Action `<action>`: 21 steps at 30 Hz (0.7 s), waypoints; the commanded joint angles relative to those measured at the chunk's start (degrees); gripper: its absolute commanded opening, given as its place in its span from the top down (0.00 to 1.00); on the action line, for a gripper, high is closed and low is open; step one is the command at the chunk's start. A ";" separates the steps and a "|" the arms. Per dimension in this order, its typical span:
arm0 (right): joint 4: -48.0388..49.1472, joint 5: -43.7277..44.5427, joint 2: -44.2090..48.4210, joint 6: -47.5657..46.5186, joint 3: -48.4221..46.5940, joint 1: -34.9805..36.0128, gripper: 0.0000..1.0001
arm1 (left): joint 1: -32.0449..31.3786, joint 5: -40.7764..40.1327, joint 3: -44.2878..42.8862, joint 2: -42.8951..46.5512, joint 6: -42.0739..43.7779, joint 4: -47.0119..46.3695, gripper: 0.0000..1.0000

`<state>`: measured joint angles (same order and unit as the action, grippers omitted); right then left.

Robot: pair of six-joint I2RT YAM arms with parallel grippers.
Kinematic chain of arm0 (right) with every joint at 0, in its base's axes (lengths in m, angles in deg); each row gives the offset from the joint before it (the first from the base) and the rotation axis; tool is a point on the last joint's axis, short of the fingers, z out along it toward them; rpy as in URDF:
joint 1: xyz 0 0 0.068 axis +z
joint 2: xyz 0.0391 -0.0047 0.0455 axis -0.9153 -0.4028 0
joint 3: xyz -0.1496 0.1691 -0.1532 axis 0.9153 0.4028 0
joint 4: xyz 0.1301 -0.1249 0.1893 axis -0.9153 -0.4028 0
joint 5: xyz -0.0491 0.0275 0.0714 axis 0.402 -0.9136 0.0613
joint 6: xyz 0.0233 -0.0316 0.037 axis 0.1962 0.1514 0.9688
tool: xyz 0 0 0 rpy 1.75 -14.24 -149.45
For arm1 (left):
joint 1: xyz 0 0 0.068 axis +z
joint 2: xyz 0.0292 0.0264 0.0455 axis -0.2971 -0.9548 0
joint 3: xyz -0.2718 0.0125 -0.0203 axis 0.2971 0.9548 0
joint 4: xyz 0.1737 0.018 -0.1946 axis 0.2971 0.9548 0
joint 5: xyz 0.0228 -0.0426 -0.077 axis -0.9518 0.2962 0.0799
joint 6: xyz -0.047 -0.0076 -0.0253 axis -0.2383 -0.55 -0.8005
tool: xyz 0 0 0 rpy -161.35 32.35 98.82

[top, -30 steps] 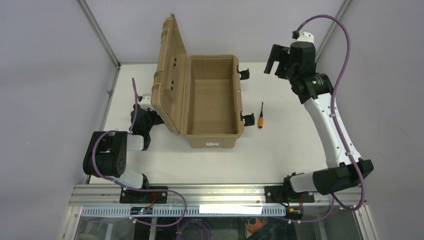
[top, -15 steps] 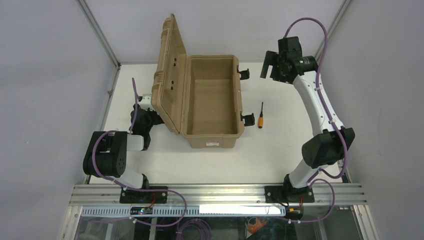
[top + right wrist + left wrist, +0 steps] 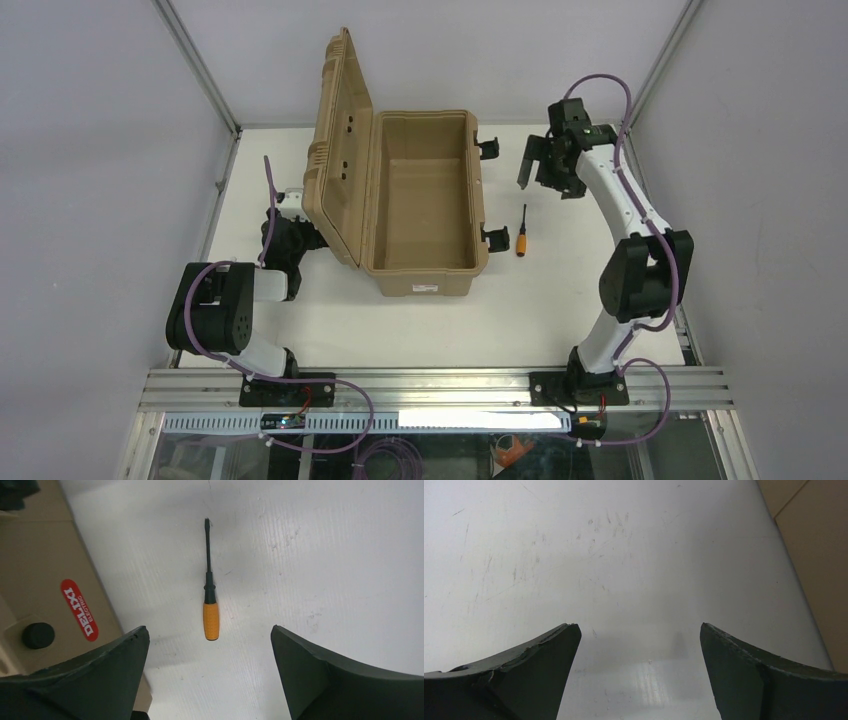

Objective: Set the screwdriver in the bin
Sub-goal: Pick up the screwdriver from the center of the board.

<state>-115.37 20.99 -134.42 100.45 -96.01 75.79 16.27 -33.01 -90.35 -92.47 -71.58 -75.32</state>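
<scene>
Lying flat on the white table (image 3: 560,300), the screwdriver (image 3: 522,232) sits just beside the bin (image 3: 425,283), off its right wall and outside it, orange handle toward the arms' bases and black shaft pointing away. It has not shifted since a second ago, nor has the bin, whose lid stands open on the left.

The right gripper (image 3: 540,178) has come down and leftward from its earlier high position and now hangs above the table just beyond the shaft's tip. In the wrist view the screwdriver (image 3: 209,592) shows between its widely spread fingers, untouched. The right arm's elbow has folded inward.

The left gripper (image 3: 639,626), unmoved, is spread over bare table behind the lid, holding nothing.

Count: one screwdriver, one bin, two grippers, and two black latches, far (image 3: 488,149) and near (image 3: 497,239).
</scene>
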 commanded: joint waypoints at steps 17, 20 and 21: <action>4.50 -4.40 -5.38 1.86 12.14 1.08 0.10 | 0.31 1.24 0.25 1.74 -0.61 -2.15 0.01; 4.99 -4.23 -6.08 1.98 13.64 1.89 0.10 | 0.31 1.26 0.24 1.74 -0.61 -2.16 0.01; 5.15 -4.16 -6.26 2.03 14.15 2.15 0.11 | 0.34 1.24 0.25 1.74 -0.61 -2.21 0.01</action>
<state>-112.12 17.52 -139.99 101.54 -83.09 76.68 16.27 -33.01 -90.35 -92.47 -71.58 -75.32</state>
